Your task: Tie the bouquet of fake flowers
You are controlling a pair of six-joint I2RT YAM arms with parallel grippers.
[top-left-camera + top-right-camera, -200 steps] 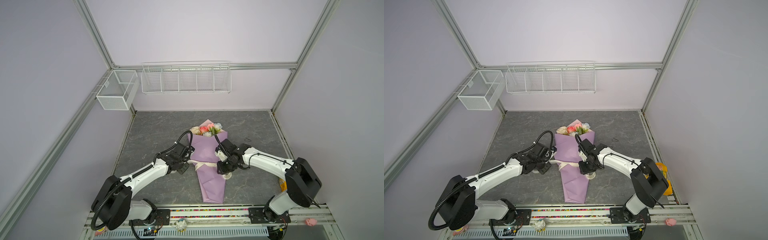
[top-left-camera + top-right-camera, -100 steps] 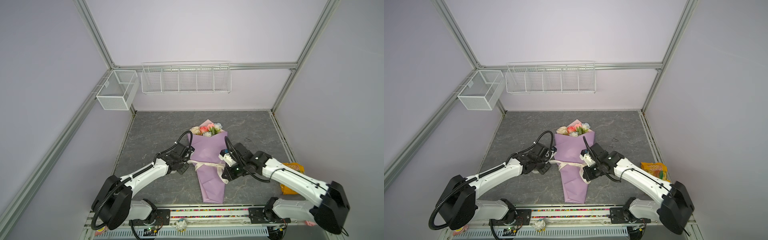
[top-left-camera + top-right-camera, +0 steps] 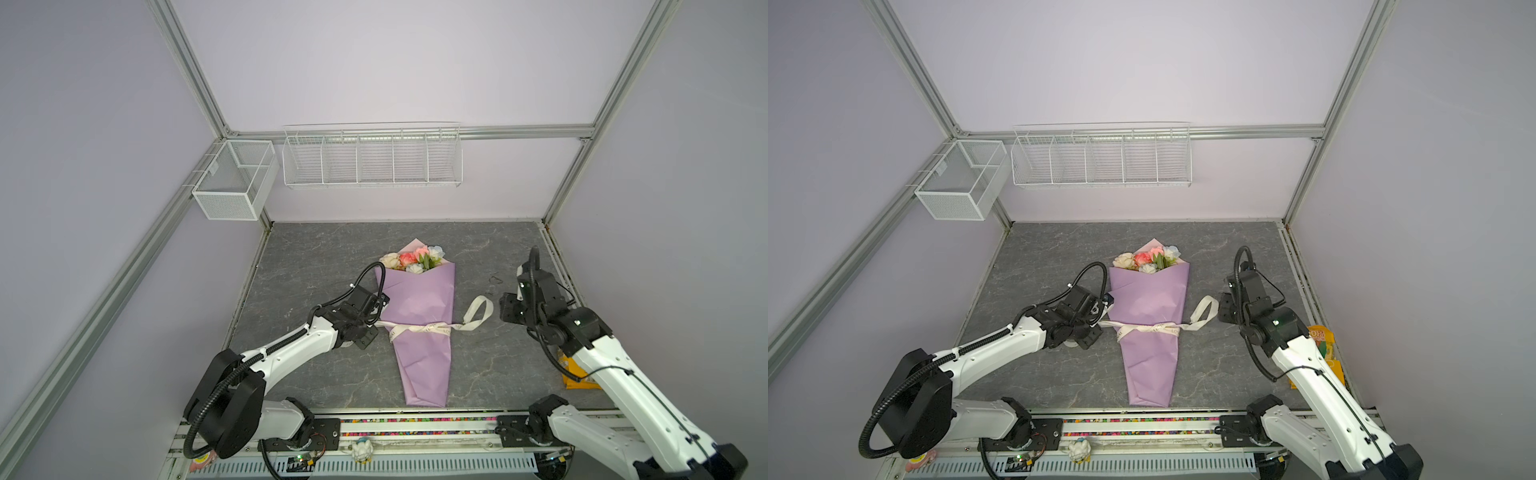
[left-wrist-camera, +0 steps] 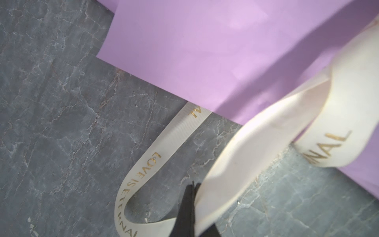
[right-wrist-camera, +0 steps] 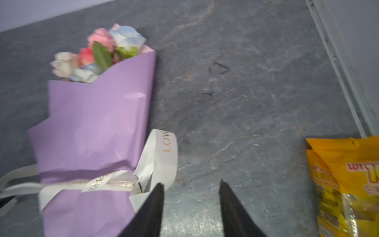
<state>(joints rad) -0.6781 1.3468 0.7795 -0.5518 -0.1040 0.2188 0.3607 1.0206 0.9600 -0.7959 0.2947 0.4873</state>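
The bouquet of fake flowers [image 3: 419, 299] [image 3: 1150, 299] [image 5: 92, 119] lies in lilac paper mid-table, blooms toward the back wall. A cream ribbon [image 3: 424, 329] [image 3: 1158, 328] printed in gold crosses its waist, with a loop [image 3: 478, 311] [image 5: 164, 153] lying free on its right. My left gripper [image 3: 376, 322] [image 3: 1100, 322] [image 4: 193, 183] sits at the bouquet's left edge, shut on the ribbon [image 4: 147, 164]. My right gripper [image 3: 505, 309] [image 3: 1223, 309] [image 5: 191, 183] stands open to the right of the loop, nothing between its fingers.
A yellow snack bag [image 3: 577, 374] [image 3: 1325, 345] [image 5: 348, 180] lies by the right wall under the right arm. A wire shelf [image 3: 372, 156] hangs on the back wall and a mesh box [image 3: 232, 183] on the left wall. A small dark scrap [image 3: 494, 279] lies on the table.
My right gripper has pulled away from the bouquet to the right and opened. The ribbon loop now lies free on that side. The left gripper has kept its place and grip.
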